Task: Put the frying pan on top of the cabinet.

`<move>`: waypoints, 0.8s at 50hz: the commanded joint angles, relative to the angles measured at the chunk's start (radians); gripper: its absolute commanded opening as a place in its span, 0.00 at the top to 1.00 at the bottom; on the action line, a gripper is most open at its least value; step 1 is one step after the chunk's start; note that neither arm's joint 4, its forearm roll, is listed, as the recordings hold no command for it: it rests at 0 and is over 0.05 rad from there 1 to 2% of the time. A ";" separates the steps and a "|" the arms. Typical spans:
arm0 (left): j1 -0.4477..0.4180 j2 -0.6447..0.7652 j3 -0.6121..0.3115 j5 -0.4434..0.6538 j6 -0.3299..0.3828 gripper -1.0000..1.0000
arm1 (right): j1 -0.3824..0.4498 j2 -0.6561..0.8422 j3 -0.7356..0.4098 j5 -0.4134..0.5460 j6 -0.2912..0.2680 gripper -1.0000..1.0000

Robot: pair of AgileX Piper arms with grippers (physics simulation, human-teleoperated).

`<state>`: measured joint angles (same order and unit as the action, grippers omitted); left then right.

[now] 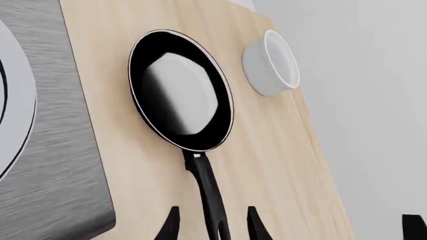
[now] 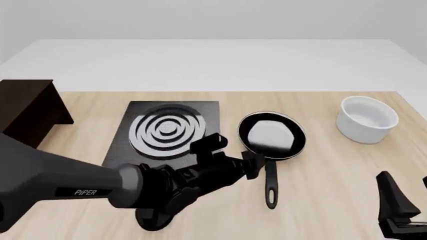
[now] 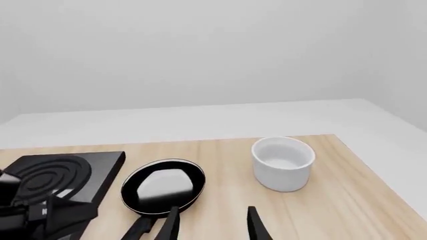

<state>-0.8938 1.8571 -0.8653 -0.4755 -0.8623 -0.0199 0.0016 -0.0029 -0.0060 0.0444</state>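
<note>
- Where the pale wood worktop (image 2: 320, 200) meets its far left edge in the front view, the cabinet (image 2: 27, 112) stands dark brown and boxy, well apart from the pan.
- Next to the right lies the black stove slab (image 2: 170, 132) with white rings, flat on the worktop.
- Across the slab's near edge reaches the left arm (image 2: 60, 187), its left gripper (image 1: 212, 225) near the pan's handle; in the left wrist view the jaws stand open with the thin handle running between the two fingertips, not visibly pinched.
- Just right of the slab sits the frying pan (image 2: 272, 135), flat on the worktop, glossy black with a pale sheen inside, its long handle (image 2: 270, 182) pointing toward the near edge. It is not on the cabinet.
- Farther right, near the worktop's right edge, stands the white bowl (image 2: 367, 119), upright and apart from the pan.
- At the lower right corner of the front view the right gripper (image 3: 212, 225) hangs over the worktop, jaws open and holding nothing.
</note>
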 commanded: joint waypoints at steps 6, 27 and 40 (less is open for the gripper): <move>-0.006 0.052 -0.018 -0.021 -0.016 0.00 | -0.001 0.001 -0.001 0.001 0.003 0.00; -0.028 0.119 -0.038 -0.056 -0.048 0.00 | 0.000 0.004 0.001 -0.001 0.007 0.00; -0.029 0.157 -0.051 -0.070 -0.058 0.00 | 0.000 0.002 0.002 0.001 0.004 0.00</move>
<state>-0.9201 1.9859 -0.9083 -0.5325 -0.9102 -0.0206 0.0043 -0.0017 -0.0057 0.0497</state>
